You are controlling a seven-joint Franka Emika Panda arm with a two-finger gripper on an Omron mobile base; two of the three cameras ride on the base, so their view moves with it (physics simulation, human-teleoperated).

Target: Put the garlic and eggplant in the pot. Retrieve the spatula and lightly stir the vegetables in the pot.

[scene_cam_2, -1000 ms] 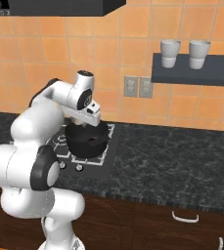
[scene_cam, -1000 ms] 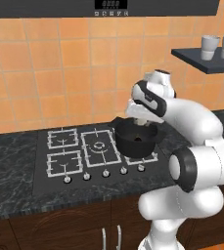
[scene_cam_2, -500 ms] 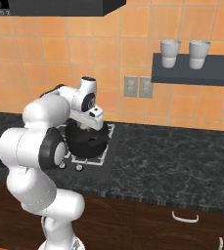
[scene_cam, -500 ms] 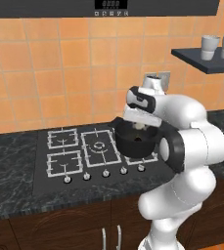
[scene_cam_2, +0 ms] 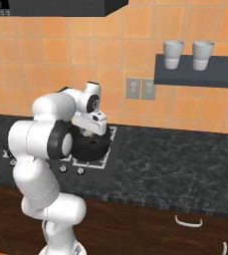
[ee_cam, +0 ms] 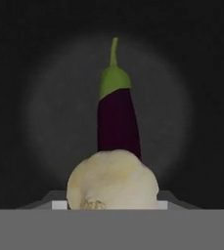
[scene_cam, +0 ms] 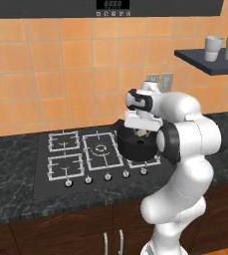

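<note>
One garlic sits closest to us in the hand view, a pale lump at 6 o'clock, filling the space where the pincer's tips would rise; we judge it gripped, the pincer at a middling width around it, though the fingers themselves are hidden behind the bulb. In the base views the garlic shows as a pale spot under the pincer, directly above the pot.

One eggplant lies beyond the garlic on the pot's dark floor, its long axis running 6 to 12 o'clock, green stem at 12. So the drop point is straight below the pincer, and we judge the garlic would land against the eggplant's near end.

One pot stands on the stove at its right side. Five burner grates count out on the desk. Farther off, two cups stand on the shelf at 2 o'clock
</note>
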